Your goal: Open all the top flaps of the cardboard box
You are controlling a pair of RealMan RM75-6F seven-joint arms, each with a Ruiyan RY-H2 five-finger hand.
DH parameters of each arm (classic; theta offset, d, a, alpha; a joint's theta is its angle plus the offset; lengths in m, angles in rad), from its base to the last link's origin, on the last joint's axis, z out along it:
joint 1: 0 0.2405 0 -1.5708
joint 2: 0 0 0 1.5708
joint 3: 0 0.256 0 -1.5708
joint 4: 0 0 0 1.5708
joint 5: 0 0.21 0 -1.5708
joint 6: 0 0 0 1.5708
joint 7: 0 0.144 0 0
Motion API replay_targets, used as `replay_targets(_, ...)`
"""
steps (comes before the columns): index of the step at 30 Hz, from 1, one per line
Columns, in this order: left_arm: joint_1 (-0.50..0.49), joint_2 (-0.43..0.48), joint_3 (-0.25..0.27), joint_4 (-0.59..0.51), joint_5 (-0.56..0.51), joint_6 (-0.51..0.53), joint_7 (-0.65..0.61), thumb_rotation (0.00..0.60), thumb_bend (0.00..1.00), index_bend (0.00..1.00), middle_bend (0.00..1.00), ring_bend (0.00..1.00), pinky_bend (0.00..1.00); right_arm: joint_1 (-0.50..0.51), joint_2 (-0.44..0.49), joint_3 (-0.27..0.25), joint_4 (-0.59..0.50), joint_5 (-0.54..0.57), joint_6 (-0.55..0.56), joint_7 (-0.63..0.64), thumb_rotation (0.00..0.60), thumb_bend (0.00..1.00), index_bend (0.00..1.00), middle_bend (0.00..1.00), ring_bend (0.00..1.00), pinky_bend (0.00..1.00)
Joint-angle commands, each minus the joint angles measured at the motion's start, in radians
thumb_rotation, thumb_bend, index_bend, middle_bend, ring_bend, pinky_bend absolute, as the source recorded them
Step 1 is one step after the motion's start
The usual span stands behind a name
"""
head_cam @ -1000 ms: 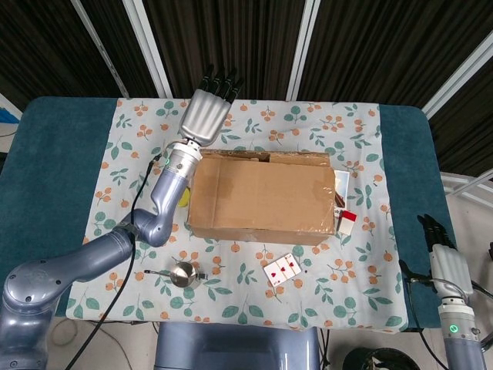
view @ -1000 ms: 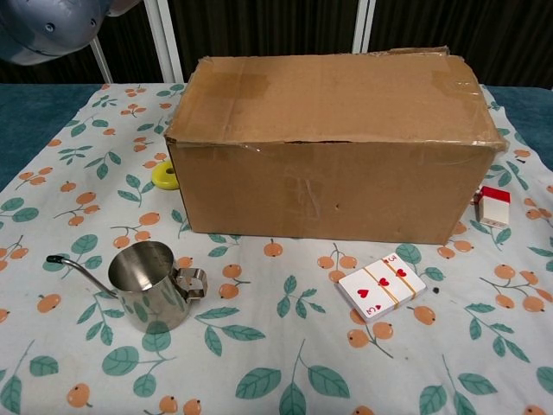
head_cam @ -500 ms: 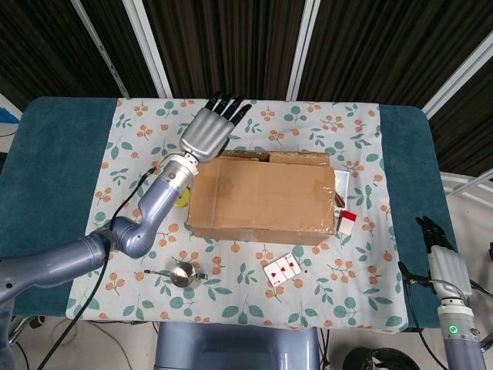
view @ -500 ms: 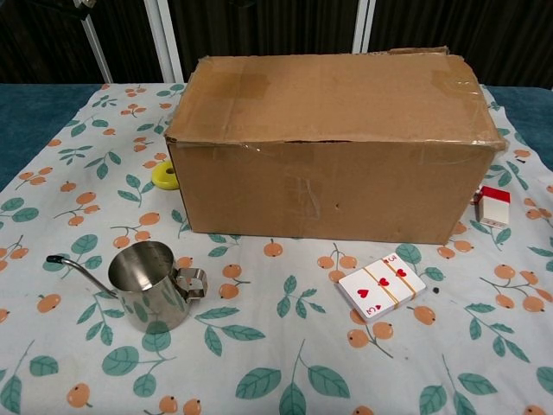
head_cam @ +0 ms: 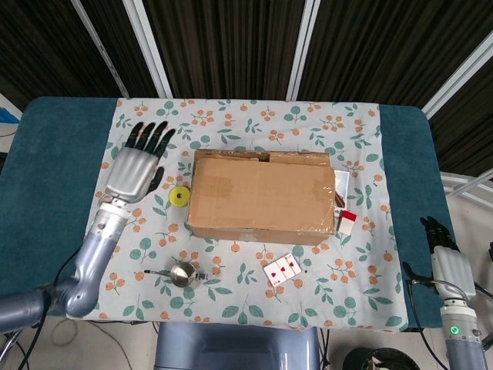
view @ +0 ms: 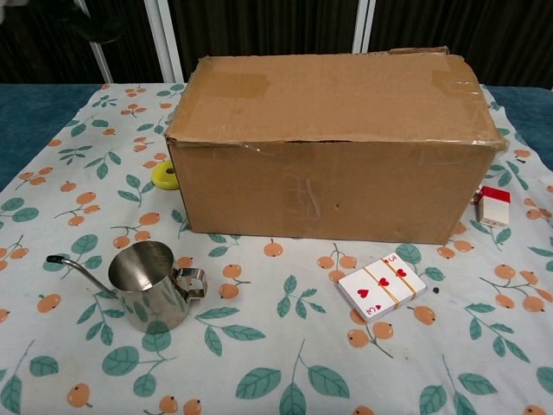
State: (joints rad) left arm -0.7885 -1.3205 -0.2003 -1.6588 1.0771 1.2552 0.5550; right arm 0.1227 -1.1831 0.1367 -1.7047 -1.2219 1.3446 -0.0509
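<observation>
1. One cardboard box [head_cam: 262, 195] sits centre frame in the head view, long axis running left-right. Top flaps lie flat and closed, with a dark gap visible along the far edge.
2. Material: plain brown corrugated board, matte, with glossy tape patches on the top corners and a slightly crumpled right end in the chest view.
3. Left hand [head_cam: 137, 166] is in the left-middle of the head view, above the cloth, palm down, fingers spread, holding nothing. The box lies to its right, apart, no contact.
4. Right hand [head_cam: 445, 258] is at the lower right edge of the frame, off the table, fingers straight and close together, holding nothing. It is well apart from the box.
5. Key relation: the left hand is much the nearer. It faces the box's short left end, but is drawing back to the left, away from the far long edge, where the gap gives a fingerhold.
6. Around the box: yellow disc [head_cam: 179, 196] just beside its left end, steel pitcher [view: 154, 284] with thin spout at lower left, banded playing cards [view: 381, 287] in front, small red-and-white pack [view: 493, 206] at the right end.
7. Floral tablecloth [head_cam: 231, 297] over a teal table [head_cam: 46, 154].
</observation>
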Motion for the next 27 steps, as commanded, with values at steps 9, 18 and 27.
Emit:
replay_targets(9,0.357,0.088,0.220,0.058,0.176,0.281,-0.270,0.600,0.44,0.00,0.00,0.00,0.03,0.045,0.024,0.046,-0.038,0.001,0.011,-0.110,0.600,0.36,0.00,0.00,0.00,0.22)
replay_targets(18,0.459,0.065,0.224,0.151,0.202,0.284,-0.401,0.600,0.26,0.00,0.00,0.00,0.01,0.314,0.087,0.242,-0.146,0.109,-0.180,-0.280,0.600,0.36,0.00,0.00,0.00,0.22)
replay_targets(27,0.476,0.059,0.193,0.159,0.213,0.248,-0.426,0.600,0.27,0.00,0.00,0.00,0.01,0.554,0.062,0.350,-0.138,0.406,-0.347,-0.388,0.600,0.67,0.02,0.03,0.04,0.22)
